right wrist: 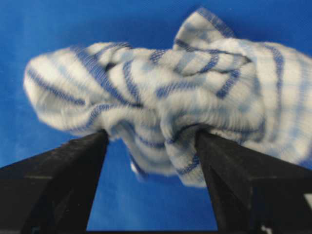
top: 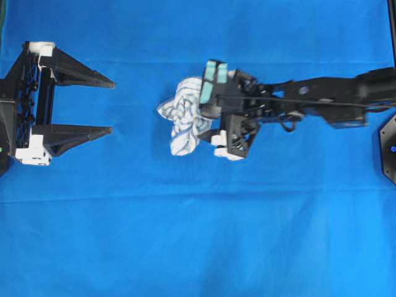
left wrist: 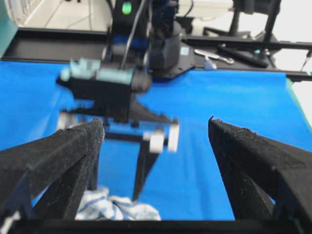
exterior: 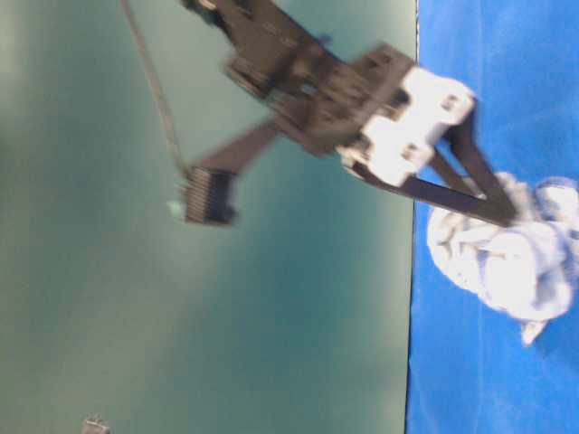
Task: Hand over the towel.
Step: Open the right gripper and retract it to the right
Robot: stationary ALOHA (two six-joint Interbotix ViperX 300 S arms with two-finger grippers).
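Currently the right claw (right wrist: 151, 141) sits spread over the crumpled towel (right wrist: 161, 102), fingers seemingly touching it, no clamp; the left claw (top: 111, 105) is wide open, holding nothing, well apart, high above the blue surface (top: 198, 247).

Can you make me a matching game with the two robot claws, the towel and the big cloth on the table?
Things:
1. left gripper
2. right gripper
3. towel
4. tablecloth

Descriptions:
A. plain blue, spread flat under everything
B. white with blue stripes, bunched up in a heap
C. wide open at the left of the overhead view, far from the towel
D. fingers open, standing on either side of the towel

Pairs: 1-C, 2-D, 3-B, 4-A
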